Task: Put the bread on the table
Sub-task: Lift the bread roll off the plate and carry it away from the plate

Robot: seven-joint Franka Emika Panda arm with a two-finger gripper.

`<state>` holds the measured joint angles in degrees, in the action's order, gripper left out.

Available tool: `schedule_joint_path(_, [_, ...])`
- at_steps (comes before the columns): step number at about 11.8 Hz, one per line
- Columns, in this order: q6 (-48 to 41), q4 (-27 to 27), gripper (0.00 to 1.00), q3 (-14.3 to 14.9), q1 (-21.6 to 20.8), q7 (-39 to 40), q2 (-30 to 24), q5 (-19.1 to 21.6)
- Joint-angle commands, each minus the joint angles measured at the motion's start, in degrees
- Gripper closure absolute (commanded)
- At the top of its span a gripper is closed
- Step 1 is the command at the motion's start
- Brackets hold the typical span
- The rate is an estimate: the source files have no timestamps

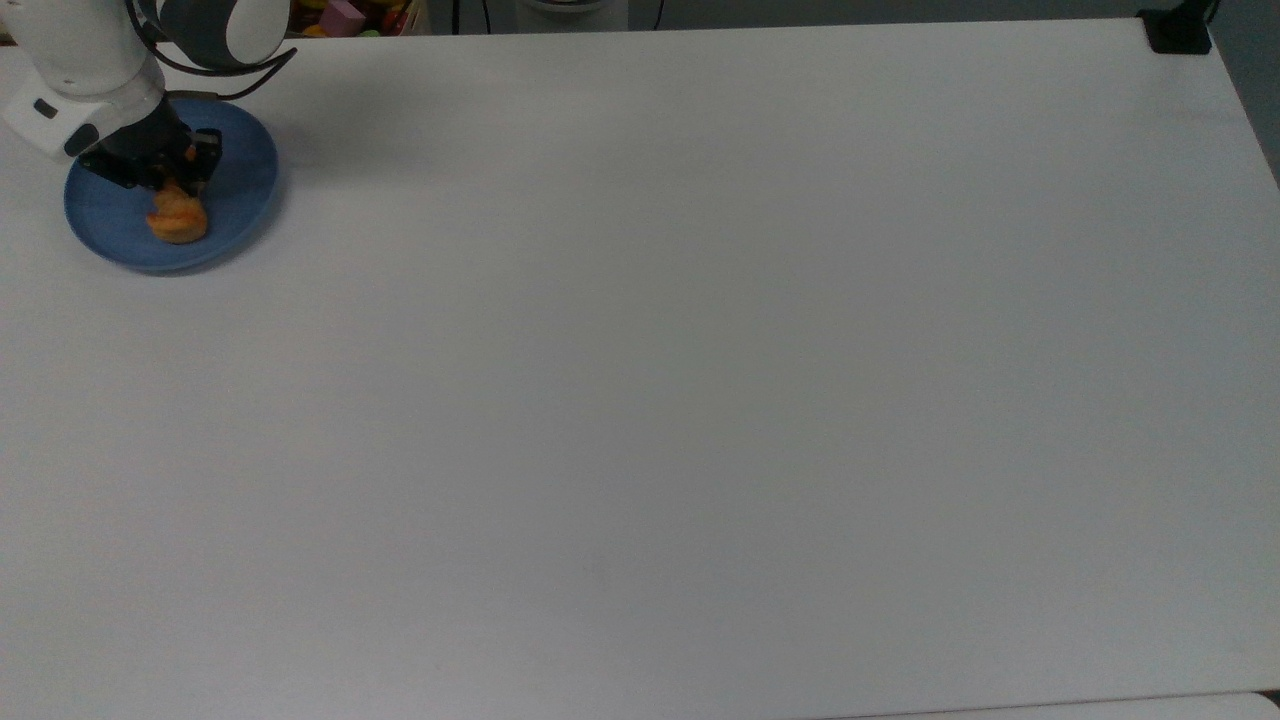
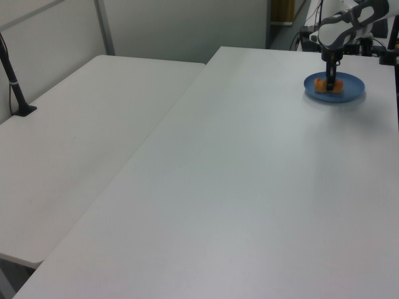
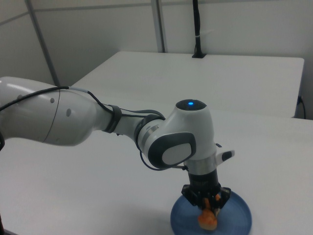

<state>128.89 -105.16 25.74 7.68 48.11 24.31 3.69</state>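
Bread (image 1: 178, 220) half-hidden under hand (image 1: 160, 178)

The top view looked steeply down over the whole worktop (image 1: 700, 400), with the blue plate (image 1: 240, 190) in its upper left corner. The left view faced along the worktop from far off, the plate (image 2: 352, 92) at its upper right. The right view sat close behind the arm (image 3: 98, 122), above the same plate (image 3: 237, 215).
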Motion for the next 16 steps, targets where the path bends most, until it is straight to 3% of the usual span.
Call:
schedule_joint_path(1, [-1.61,-0.66,0.77,0.28,-0.56,1.46,-4.35,1.32])
schedule_joint_path(7, [-14.96,1.54,0.75,0.01,-3.90,-1.34,-15.77,1.23])
schedule_joint_path(10, [-21.91,2.68,0.72,-1.47,-7.49,-9.22,-21.83,0.45])
schedule_joint_path(16, [-30.09,2.07,0.69,-14.82,-7.95,-22.60,-27.65,0.27])
